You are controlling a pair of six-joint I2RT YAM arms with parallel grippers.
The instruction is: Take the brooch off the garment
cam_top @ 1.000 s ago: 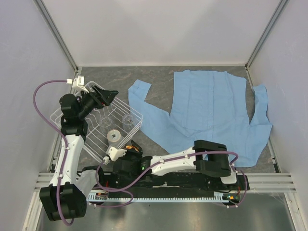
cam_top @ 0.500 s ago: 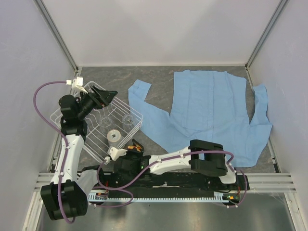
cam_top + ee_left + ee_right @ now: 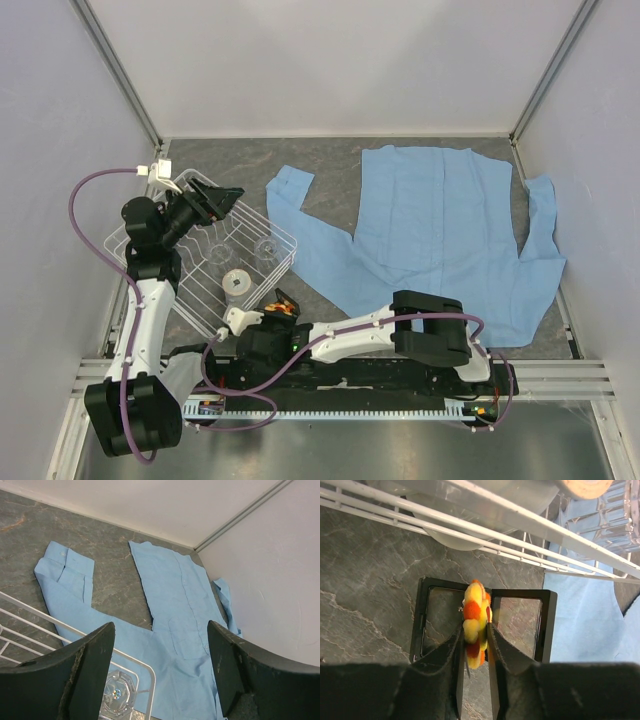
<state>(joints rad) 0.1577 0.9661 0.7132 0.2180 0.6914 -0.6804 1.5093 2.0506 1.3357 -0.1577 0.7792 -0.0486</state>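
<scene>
The brooch (image 3: 475,622), a fuzzy yellow and orange flower, is pinched edge-on between my right gripper's (image 3: 473,630) fingers. It hangs just above a black square frame (image 3: 547,625) on the table. In the top view it is a small orange spot (image 3: 281,304) at my right gripper (image 3: 279,308), near the basket's front corner. The garment (image 3: 440,230), a light blue shirt, lies spread flat at the right, well apart from the brooch. It also shows in the left wrist view (image 3: 175,610). My left gripper (image 3: 222,200) is open and empty above the basket, and its open jaws also show in the left wrist view (image 3: 160,627).
A white wire basket (image 3: 283,237) stands at the left and holds upturned clear glasses and a cup (image 3: 236,281). One clear faceted glass stands below my left gripper. The basket's wires (image 3: 470,525) run just beyond the black frame. A sleeve edge (image 3: 585,625) lies beside the frame.
My right arm has come down slightly and its gripper is starting to open, still holding the brooch. The left arm has barely moved.
</scene>
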